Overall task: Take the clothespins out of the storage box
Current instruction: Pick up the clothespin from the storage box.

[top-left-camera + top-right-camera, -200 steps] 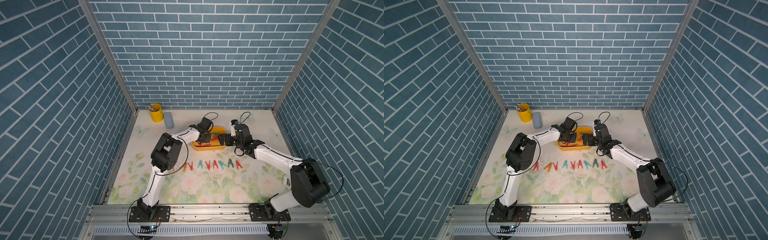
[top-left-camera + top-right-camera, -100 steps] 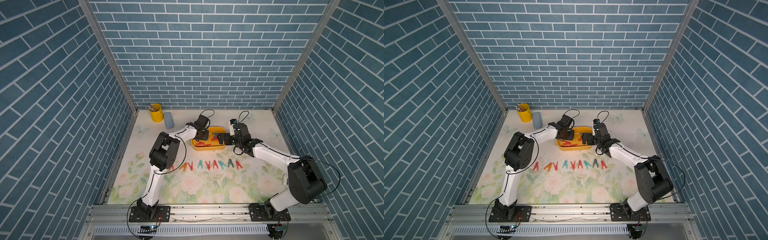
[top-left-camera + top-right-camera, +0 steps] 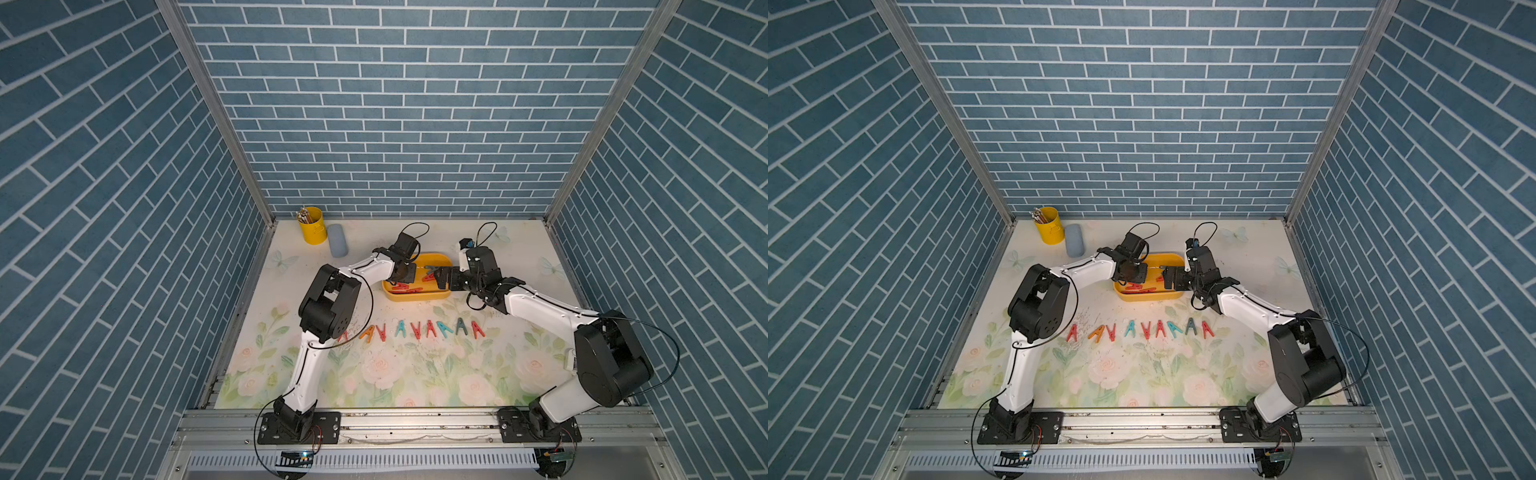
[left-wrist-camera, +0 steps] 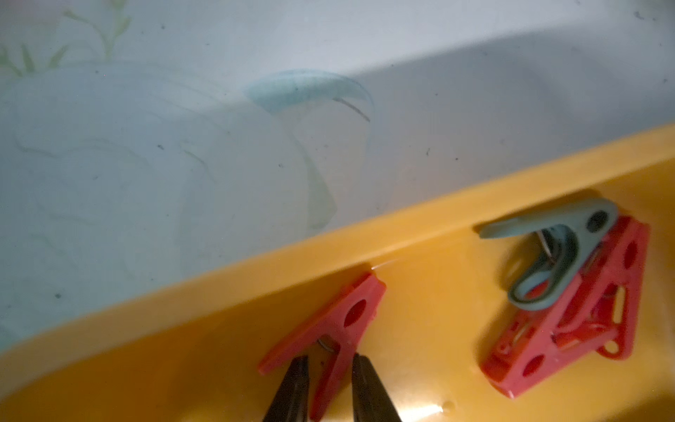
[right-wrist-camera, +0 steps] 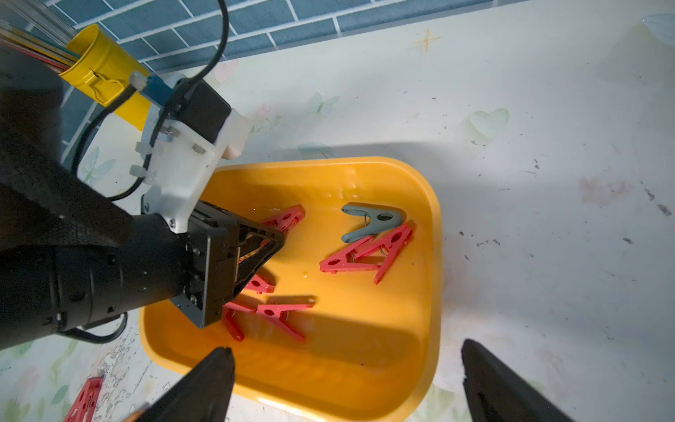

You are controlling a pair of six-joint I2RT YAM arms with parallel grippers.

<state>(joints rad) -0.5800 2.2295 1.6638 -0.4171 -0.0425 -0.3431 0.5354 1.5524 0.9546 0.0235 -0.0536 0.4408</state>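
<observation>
The yellow storage box [image 3: 415, 296] [image 3: 1150, 296] sits mid-table between my two arms. Several clothespins lie in it, mostly red [image 5: 365, 255], plus one grey-teal [image 5: 372, 223] [image 4: 555, 248] resting on a red pair. My left gripper [image 3: 405, 276] [image 4: 332, 387] reaches down into the box's left end. Its fingers [image 4: 297, 391] are closing around one leg of a red clothespin [image 4: 343, 329] near the box wall [image 4: 365, 234]. My right gripper [image 3: 438, 277] [image 5: 345, 361] is wide open at the box's right end, straddling its rim [image 5: 328, 394]. A row of clothespins [image 3: 430, 330] [image 3: 1160, 329] lies on the mat in front.
A yellow pencil cup [image 3: 311, 226] [image 5: 106, 76] and a grey-blue case [image 3: 337, 246] stand at the back left corner. Brick-patterned walls close in the floral mat on three sides. The peg row runs across the mat just in front of the box.
My left gripper has shifted only slightly, still low in the box's left end at a red clothespin. The right arm has barely moved and stays open.
</observation>
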